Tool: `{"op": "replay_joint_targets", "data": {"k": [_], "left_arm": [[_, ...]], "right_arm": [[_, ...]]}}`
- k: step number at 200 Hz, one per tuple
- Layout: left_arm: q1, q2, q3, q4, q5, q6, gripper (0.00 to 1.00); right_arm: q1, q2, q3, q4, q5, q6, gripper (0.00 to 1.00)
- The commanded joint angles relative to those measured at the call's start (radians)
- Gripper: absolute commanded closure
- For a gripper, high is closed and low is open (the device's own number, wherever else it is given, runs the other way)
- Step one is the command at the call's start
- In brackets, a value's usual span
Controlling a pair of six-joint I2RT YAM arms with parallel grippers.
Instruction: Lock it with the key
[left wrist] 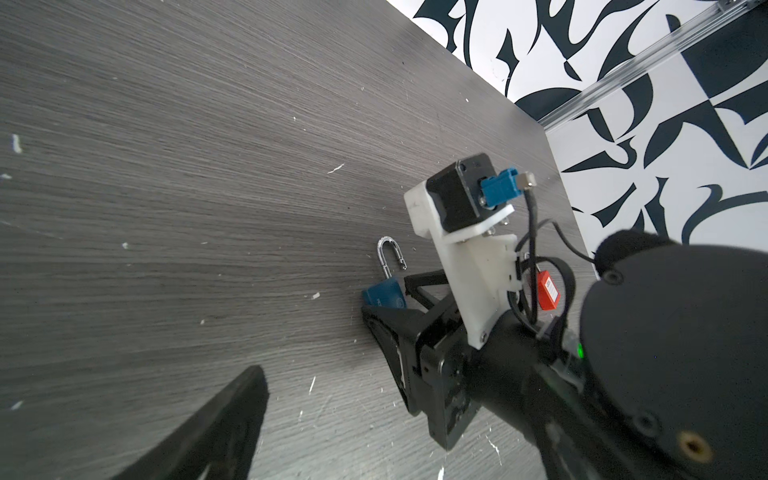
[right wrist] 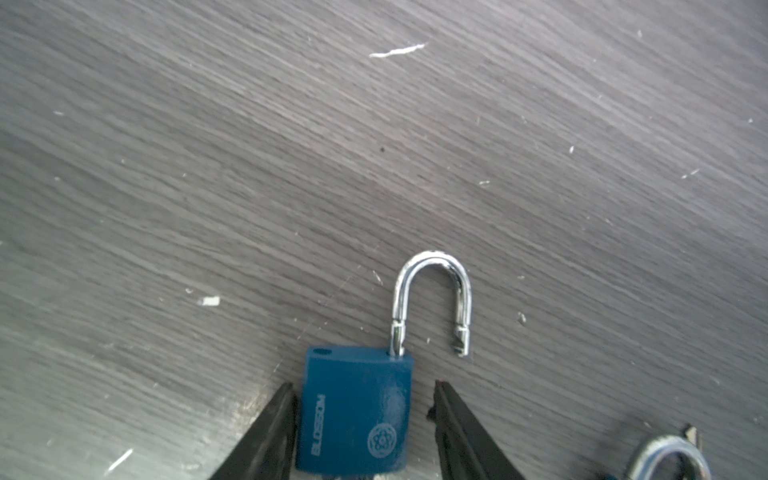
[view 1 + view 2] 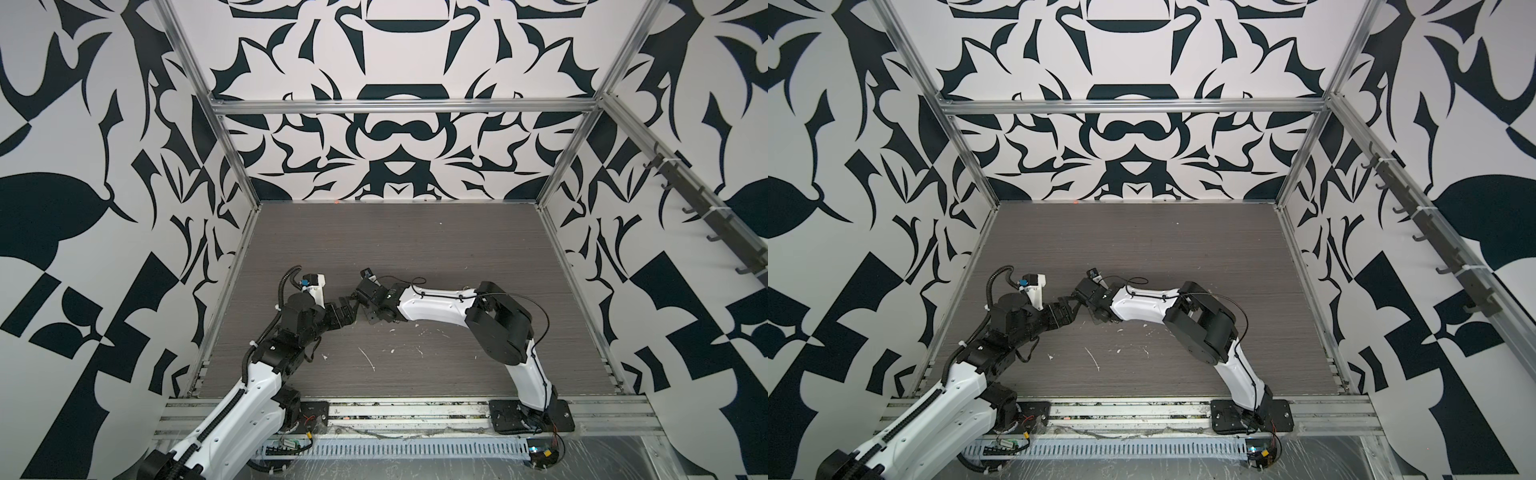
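Observation:
A blue padlock lies flat on the grey table, its silver shackle raised out of the body and swung open. My right gripper straddles the lock body. It is open: one finger rests against the body's side and the other stands off with a gap. A metal key ring lies beside it, with a bit of the key; the rest is cut off by the frame. The left wrist view shows the padlock at the right gripper's tips. My left gripper hovers open close by, and the right arm is beside its finger. The arms hide the lock in both top views.
The two arms meet at the table's left-middle, right gripper nearly touching the left. White scratches and flecks mark the wood. Patterned walls and an aluminium frame enclose the table. A hook rail runs along the right wall.

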Motion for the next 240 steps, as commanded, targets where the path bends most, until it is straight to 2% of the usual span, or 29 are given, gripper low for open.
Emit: {"op": "replay_joint_targets", "data": {"k": [1, 56, 148, 205, 240], "left_arm": [[0.009, -0.008, -0.009, 0.052, 0.028, -0.017, 0.0], [0.022, 0.001, -0.017, 0.063, 0.054, -0.022, 0.0], [0.024, 0.035, -0.022, 0.09, 0.067, -0.03, 0.0], [0.025, 0.033, -0.014, 0.082, 0.087, -0.021, 0.0], [0.025, 0.035, -0.017, 0.086, 0.092, -0.017, 0.0]], "right_arm": [[0.008, -0.003, -0.008, -0.055, -0.054, -0.01, 0.45], [0.009, -0.045, -0.022, -0.068, -0.097, 0.021, 0.45], [-0.023, -0.01, -0.018, -0.076, -0.082, 0.037, 0.46], [-0.03, -0.026, -0.067, -0.037, -0.085, 0.005, 0.5], [-0.034, -0.028, -0.071, -0.022, -0.085, -0.018, 0.59]]}}
